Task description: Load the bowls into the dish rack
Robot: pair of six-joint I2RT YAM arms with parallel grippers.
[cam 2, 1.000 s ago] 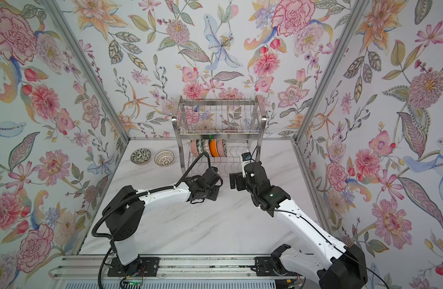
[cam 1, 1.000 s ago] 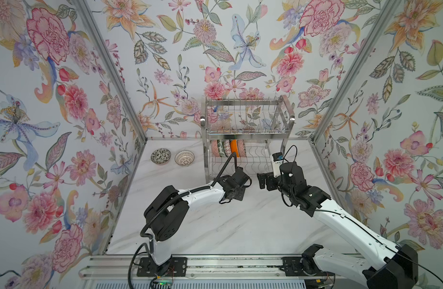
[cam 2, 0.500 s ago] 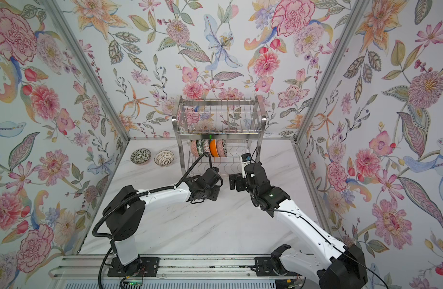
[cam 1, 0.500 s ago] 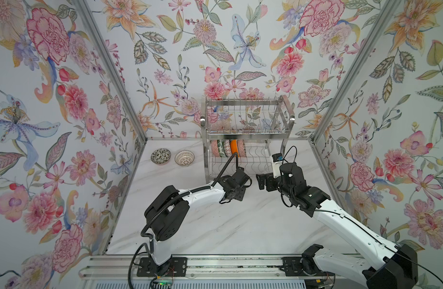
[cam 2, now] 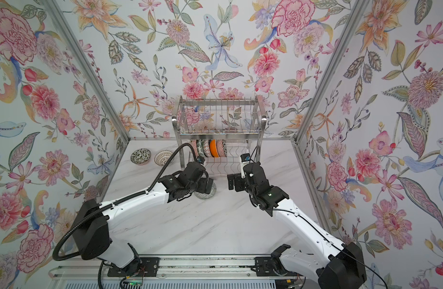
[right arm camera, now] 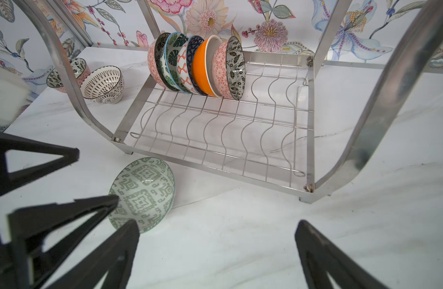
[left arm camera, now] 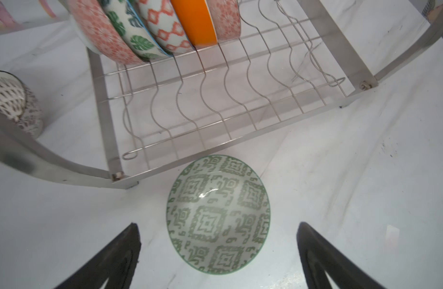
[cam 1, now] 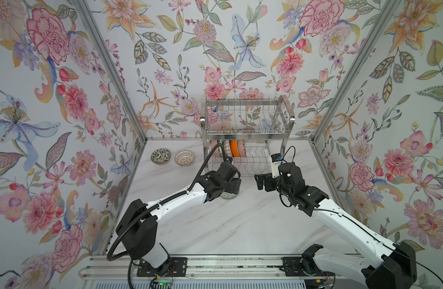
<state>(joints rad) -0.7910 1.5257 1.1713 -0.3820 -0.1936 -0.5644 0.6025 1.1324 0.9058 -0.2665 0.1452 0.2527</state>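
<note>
A pale green patterned bowl (left arm camera: 218, 215) (right arm camera: 143, 195) rests on the white table just in front of the dish rack's (cam 1: 248, 130) (cam 2: 219, 130) lower tier. My left gripper (left arm camera: 218, 225) (cam 2: 205, 184) is open above it, with a finger on each side and clear of the rim. In both top views the arm hides most of this bowl (cam 1: 229, 196). My right gripper (right arm camera: 218, 222) (cam 1: 260, 181) is open to the bowl's right, over bare table. Several bowls (right arm camera: 198, 65) stand on edge in the lower tier's back left.
Two more bowls stand on the table left of the rack: a dark leafy one (cam 1: 161, 156) and a brown-and-white one (cam 1: 184, 158) (right arm camera: 104, 83). The rack's curved side frames (right arm camera: 380, 105) and front bar (right arm camera: 215, 169) rise close to both grippers. Floral walls enclose the table.
My left gripper has gone from shut to wide open, letting go of the green bowl, which now sits on the table. My left arm has shifted left; the right arm has barely moved.
</note>
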